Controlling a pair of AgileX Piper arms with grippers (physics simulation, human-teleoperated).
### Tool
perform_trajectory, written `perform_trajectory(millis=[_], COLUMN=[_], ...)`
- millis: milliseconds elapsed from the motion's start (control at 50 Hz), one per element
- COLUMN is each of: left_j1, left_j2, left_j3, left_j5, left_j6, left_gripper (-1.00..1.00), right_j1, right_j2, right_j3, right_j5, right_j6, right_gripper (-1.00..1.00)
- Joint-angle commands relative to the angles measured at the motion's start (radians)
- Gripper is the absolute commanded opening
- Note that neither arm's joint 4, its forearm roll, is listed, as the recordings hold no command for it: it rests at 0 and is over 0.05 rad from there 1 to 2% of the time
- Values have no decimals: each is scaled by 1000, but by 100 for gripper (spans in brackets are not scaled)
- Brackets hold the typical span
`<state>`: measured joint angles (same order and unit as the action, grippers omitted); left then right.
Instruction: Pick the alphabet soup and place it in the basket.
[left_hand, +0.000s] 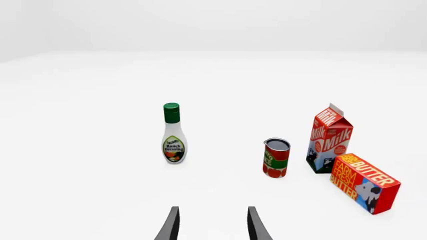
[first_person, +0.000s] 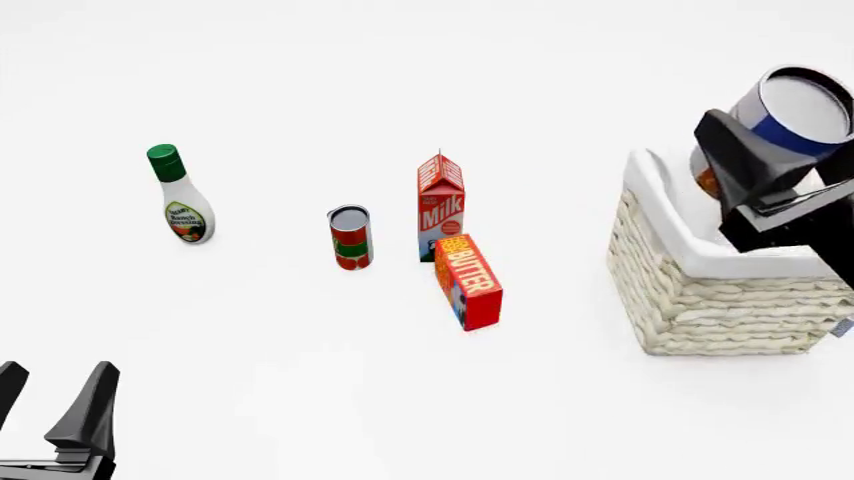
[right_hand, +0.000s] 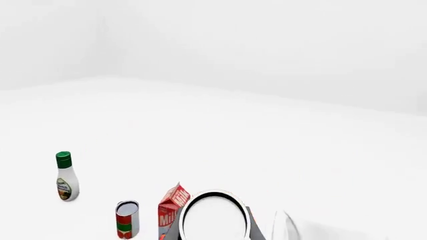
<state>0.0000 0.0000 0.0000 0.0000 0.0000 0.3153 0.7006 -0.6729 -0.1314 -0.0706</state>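
Observation:
The alphabet soup (first_person: 797, 112), a can with a blue band and a silvery-white top, hangs tilted above the basket (first_person: 707, 300). My right gripper (first_person: 763, 150) is shut on it. The cream wicker basket stands at the right, its white cloth lining (first_person: 663, 205) folded over the rim. In the right wrist view the alphabet soup's white top (right_hand: 215, 219) fills the space between the fingers, and a bit of the basket's white rim (right_hand: 285, 227) shows beside it. My left gripper (first_person: 51, 392) stands open and holds nothing at the near left, far from the basket; its fingers (left_hand: 172, 226) show apart.
A ranch dressing bottle (first_person: 178, 200) stands at the far left. Near the middle stand a red-and-green can (first_person: 351, 238) and a milk carton (first_person: 441, 205), with a butter box (first_person: 469, 282) lying just in front. They sit between the left gripper and the basket.

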Motion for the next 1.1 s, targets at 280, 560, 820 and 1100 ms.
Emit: perform_trajectory(millis=[280, 560, 820, 1100], left_j1=[0, 0, 0, 0], left_j2=[0, 0, 0, 0], left_j3=[0, 0, 0, 0], left_j5=[0, 0, 0, 0], left_j6=[0, 0, 0, 0], left_gripper=[100, 100, 100, 100], right_j1=[-244, -365, -429, -444], right_j2=[-90, -39, 37, 101], right_j3=[-90, -112, -166, -175], right_j5=[161, 177, 219, 256], right_j6=[22, 19, -14, -98], right_gripper=[-100, -100, -100, -100])
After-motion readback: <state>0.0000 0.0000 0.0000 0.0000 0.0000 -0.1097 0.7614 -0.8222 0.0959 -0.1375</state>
